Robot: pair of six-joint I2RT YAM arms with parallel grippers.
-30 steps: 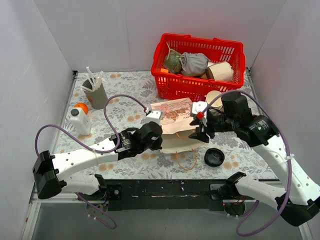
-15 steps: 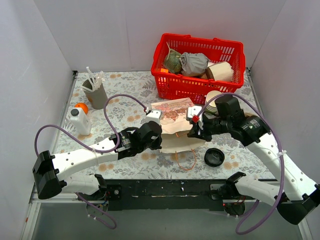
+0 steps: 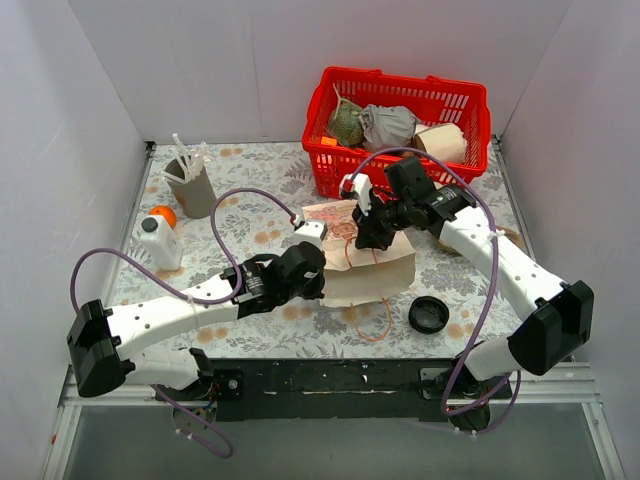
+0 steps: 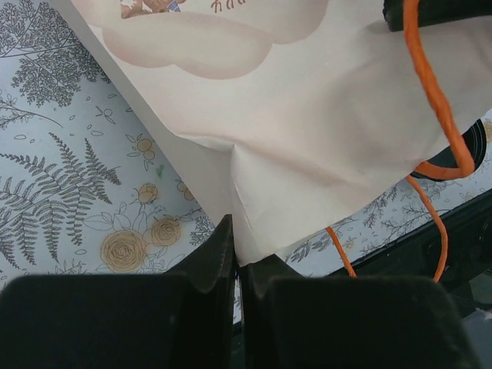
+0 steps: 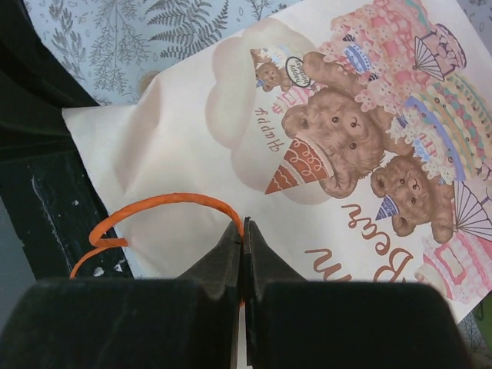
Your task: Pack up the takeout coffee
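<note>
The takeout coffee (image 3: 345, 126), hard to make out, seems to lie in the red basket (image 3: 322, 178), behind the right gripper (image 5: 242, 227). That gripper has swung left across the paper bag (image 3: 390, 268) and clenched its orange handle (image 5: 154, 203). The left gripper (image 4: 234, 231) pinches the bag's corner.

Table (image 3: 250, 190), floral-print cloth over the whole top.
Far right corner: red plastic basket (image 3: 400, 180), loaded.
Far left: grey cup (image 3: 193, 190) holding white utensils, upright.
Left edge, nearer: white bottle (image 3: 160, 245), small orange object (image 3: 163, 214) just behind it.
Centre, toward the near edge: paper bag (image 3: 385, 270) with bear print, held up by both grippers; an orange cord handle (image 3: 372, 322) trails onto the cloth.
Near edge, right of the bag: loose black lid (image 3: 428, 315).
</note>
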